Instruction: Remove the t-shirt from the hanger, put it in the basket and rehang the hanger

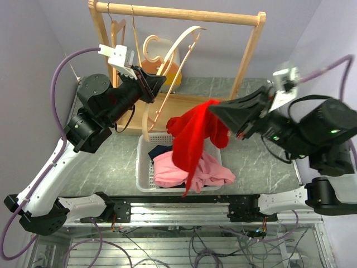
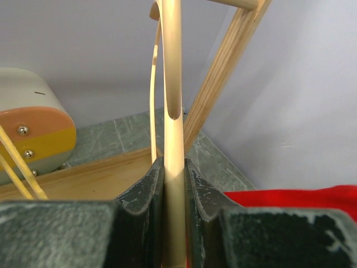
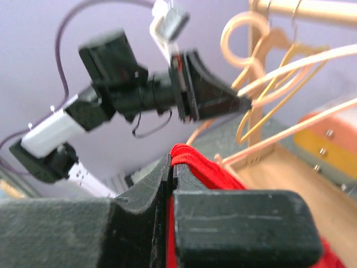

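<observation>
My left gripper (image 1: 158, 84) is shut on a pale wooden hanger (image 1: 177, 56) below the wooden rail (image 1: 178, 13); in the left wrist view the hanger's arm (image 2: 173, 111) runs up between the closed jaws. My right gripper (image 1: 215, 111) is shut on the red t-shirt (image 1: 192, 137), which hangs off it, free of the hanger, above the white basket (image 1: 143, 167). In the right wrist view the red t-shirt (image 3: 192, 162) is pinched between the jaws, with the left arm behind it.
The white basket holds a pink garment (image 1: 189, 170) and a dark one (image 1: 158, 151). Other hangers (image 1: 117, 28) hang on the rail. An orange and yellow object (image 1: 167, 72) sits behind the rack's wooden base (image 1: 178, 109).
</observation>
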`<state>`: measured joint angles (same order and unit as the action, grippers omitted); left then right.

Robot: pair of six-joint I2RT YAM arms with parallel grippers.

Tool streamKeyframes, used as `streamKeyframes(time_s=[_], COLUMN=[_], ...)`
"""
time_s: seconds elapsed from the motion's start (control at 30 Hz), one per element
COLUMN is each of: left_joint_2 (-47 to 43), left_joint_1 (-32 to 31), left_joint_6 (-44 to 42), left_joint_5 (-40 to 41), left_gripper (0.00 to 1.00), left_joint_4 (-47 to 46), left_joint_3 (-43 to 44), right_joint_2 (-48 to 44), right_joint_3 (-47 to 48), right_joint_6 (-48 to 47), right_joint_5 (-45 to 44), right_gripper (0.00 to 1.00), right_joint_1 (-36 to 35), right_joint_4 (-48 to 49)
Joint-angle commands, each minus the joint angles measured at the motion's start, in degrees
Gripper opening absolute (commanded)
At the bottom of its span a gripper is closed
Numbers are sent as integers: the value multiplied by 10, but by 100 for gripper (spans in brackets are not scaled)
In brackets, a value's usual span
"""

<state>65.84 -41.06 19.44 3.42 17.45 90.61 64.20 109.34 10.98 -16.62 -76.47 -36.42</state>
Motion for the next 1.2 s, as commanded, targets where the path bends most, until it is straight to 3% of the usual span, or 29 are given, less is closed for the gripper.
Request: streamKeyframes(time_s=[0.0,0.3,0.87,1.17], left_joint_2=[3,-2,3,4], left_joint_1=[1,1,1,2], left_joint_6=[-12,-26,-47,-44], left_joint_5=[12,25,43,44], left_gripper=[7,7,7,7], left_joint_4=[-4,5,6,1], left_joint_3=[20,19,31,24], right_joint_2=[30,72,36,11], right_joint_3=[88,205,201,141], right_joint_6=[-86,-158,-190,-192], right_joint_5=[-26,-2,16,-4], right_gripper=[0,0,0,0], right_joint_1=[-1,-1,-1,-1], right_joint_4=[34,84,156,180])
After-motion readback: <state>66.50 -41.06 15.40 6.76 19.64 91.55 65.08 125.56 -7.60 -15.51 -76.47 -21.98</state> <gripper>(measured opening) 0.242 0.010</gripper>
